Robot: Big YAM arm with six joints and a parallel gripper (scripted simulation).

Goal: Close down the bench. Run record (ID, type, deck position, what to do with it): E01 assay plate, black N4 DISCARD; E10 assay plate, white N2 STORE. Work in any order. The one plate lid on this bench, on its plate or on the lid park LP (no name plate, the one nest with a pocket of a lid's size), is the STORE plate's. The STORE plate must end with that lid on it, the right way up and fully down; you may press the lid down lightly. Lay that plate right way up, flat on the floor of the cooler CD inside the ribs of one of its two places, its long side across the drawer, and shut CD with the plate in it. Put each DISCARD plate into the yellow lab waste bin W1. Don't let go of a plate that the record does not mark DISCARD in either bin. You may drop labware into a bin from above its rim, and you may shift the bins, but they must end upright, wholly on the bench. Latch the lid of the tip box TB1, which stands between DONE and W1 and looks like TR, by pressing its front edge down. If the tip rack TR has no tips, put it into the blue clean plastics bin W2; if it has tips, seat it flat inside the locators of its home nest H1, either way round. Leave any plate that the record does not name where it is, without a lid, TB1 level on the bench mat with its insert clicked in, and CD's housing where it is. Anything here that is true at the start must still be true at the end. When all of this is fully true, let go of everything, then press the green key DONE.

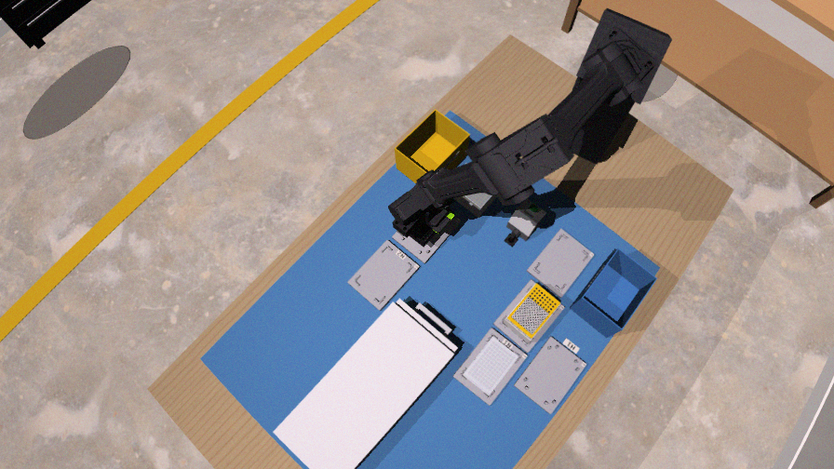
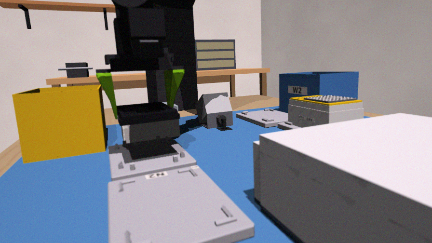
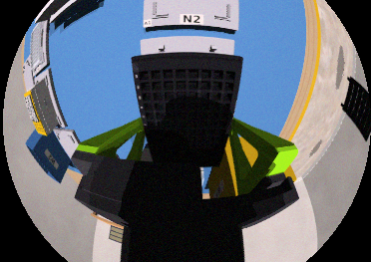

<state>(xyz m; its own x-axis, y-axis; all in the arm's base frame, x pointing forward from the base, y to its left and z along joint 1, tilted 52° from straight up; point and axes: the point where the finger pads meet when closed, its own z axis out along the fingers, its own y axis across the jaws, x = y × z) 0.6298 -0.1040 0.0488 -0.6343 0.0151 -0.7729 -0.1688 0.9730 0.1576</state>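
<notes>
The black assay plate (image 2: pixel 148 113), clenched between the green fingers (image 2: pixel 107 89) of the tool (image 2: pixel 140 89), hangs just above its nest (image 2: pixel 149 164) beside the yellow waste bin (image 2: pixel 59 122), and could slip from the narrow grip or clip the bin's rim.
</notes>
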